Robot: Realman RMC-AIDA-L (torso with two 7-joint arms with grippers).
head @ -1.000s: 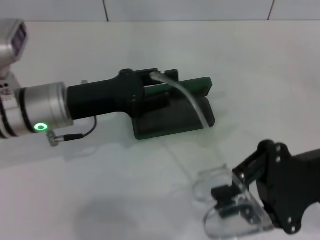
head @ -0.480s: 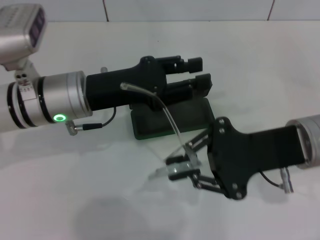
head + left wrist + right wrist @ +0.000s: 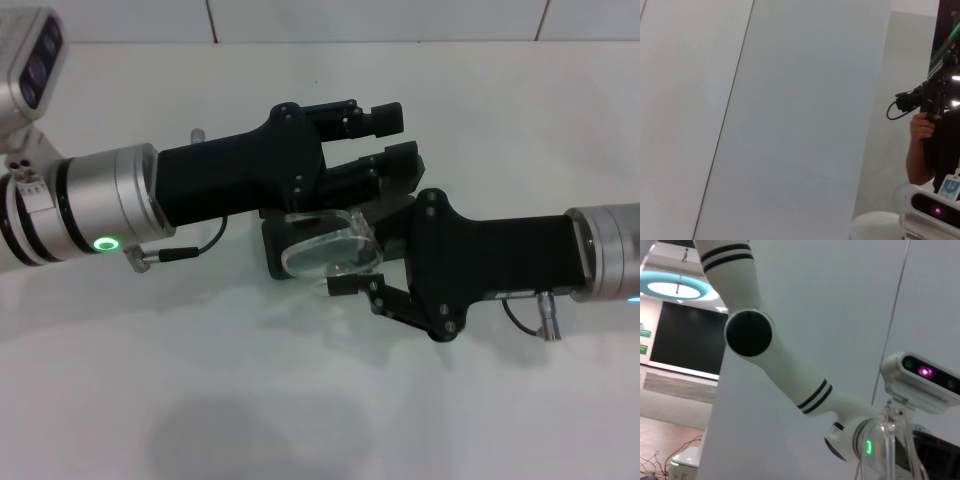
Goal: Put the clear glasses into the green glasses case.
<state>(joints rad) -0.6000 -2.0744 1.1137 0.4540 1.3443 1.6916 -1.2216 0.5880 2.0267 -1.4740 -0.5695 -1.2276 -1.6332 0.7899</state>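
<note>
Two grippers meet over a white table (image 3: 300,400). Nearest, the right gripper (image 3: 345,285) reaches in with its jaws clamped on the clear glasses (image 3: 328,245), held well above the open green glasses case (image 3: 275,250). Behind, the left gripper (image 3: 385,140) hovers over the case's raised lid, jaws part open and empty.

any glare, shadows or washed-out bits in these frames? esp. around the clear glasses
Head view: the clear glasses show only as faint pale outlines over the green glasses case, beside the right pincer; soft shadows lie on the white table under the arms. Left wrist view: mostly a blank pale wall. Right wrist view: a bright ring light glows; a clear glasses arm sits near the edge.
</note>
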